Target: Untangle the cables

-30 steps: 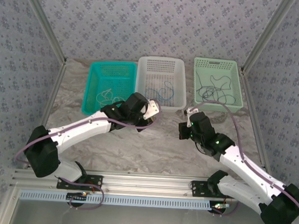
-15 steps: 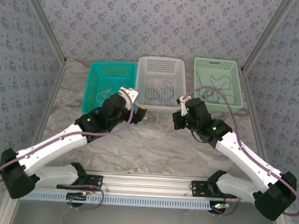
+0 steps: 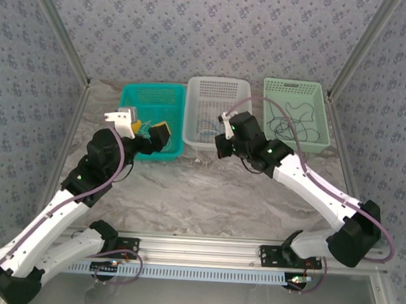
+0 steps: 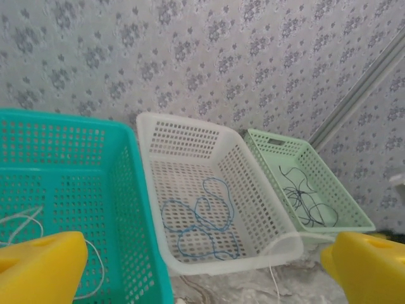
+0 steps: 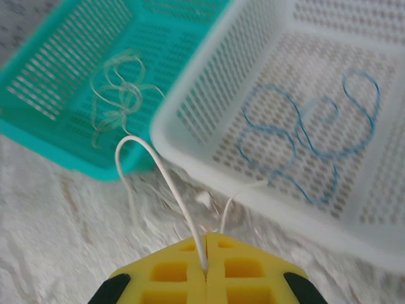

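Note:
My right gripper [image 5: 205,273] is shut on a pale cream cable [image 5: 161,171], which arches up from the pads and drops onto the marble in front of the white basket [image 5: 190,136]. In the top view that gripper [image 3: 219,146] is high over the middle of the white basket's front edge. A blue cable [image 4: 199,221] lies looped inside the white basket. A black cable [image 4: 307,202] sits in the green basket [image 4: 354,209]. Another cream cable [image 5: 117,95] lies in the teal basket [image 5: 57,120]. My left gripper [image 3: 148,129] hangs wide open over the teal basket's front half, holding nothing.
Three baskets stand in a row at the back: teal [image 3: 134,99], white [image 3: 221,87] and green [image 3: 293,88]. Patterned walls and metal frame posts close in the sides and back. The marble tabletop [image 3: 207,200] stretches between the baskets and the arm bases.
My left arm has swung left, from the white basket's front to the teal basket. My right gripper has moved left and farther away, from below the green basket to the white basket's front.

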